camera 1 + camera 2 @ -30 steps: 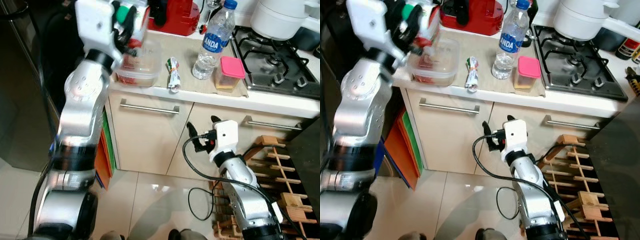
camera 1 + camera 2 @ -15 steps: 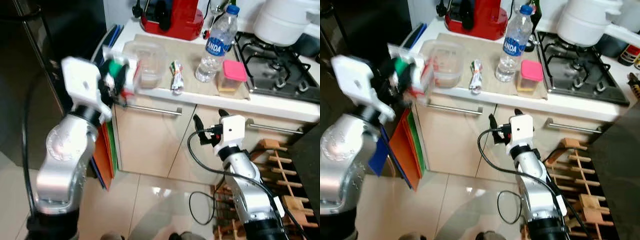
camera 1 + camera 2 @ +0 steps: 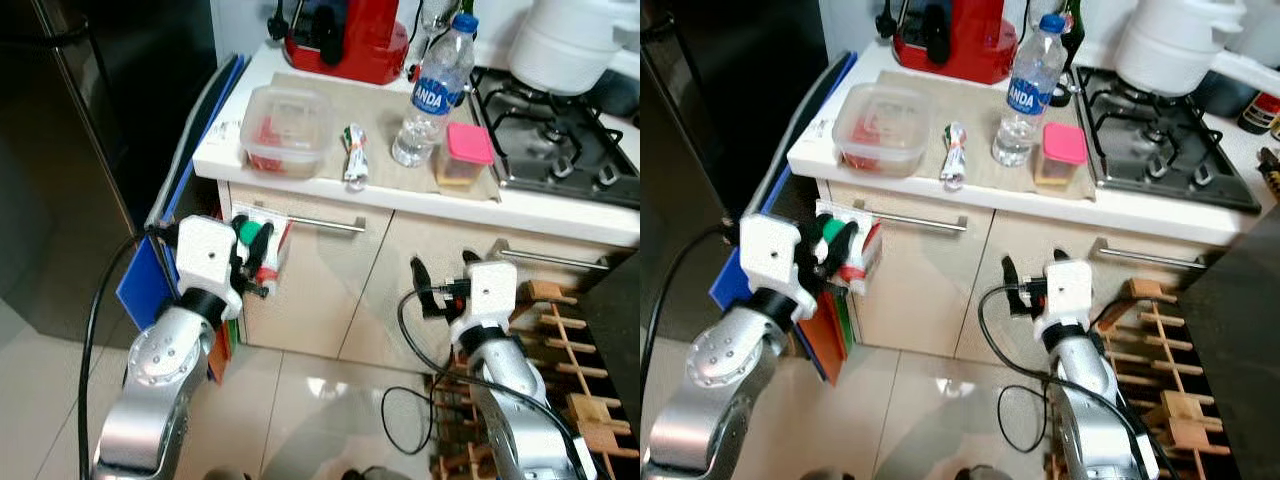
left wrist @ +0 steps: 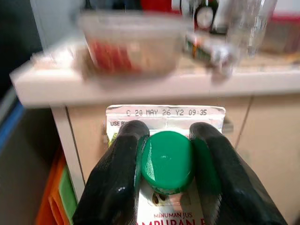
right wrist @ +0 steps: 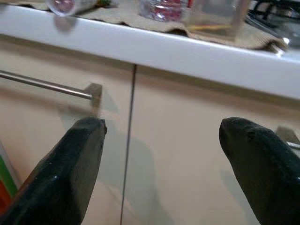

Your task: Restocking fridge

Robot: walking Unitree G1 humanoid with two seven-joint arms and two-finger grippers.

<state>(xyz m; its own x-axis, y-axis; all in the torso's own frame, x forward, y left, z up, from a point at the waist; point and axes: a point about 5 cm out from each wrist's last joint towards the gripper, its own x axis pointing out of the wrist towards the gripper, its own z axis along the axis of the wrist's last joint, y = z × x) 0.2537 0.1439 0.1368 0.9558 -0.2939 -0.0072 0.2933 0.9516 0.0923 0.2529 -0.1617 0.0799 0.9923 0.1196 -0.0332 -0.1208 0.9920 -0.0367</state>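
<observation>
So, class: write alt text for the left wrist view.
The left pincer grips a juice carton at its green cap, below a worktop that holds a blurred clear tub.

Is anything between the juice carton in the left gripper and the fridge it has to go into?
Yes. The left gripper holds the juice carton by its green cap in front of the drawers, and the dark fridge door beside it looks closed.

A white paper juice carton with a round green cap [image 4: 167, 161] sits squeezed in the left pincer [image 3: 251, 258], below the worktop [image 3: 330, 185] edge, at 9 o'clock.
</observation>
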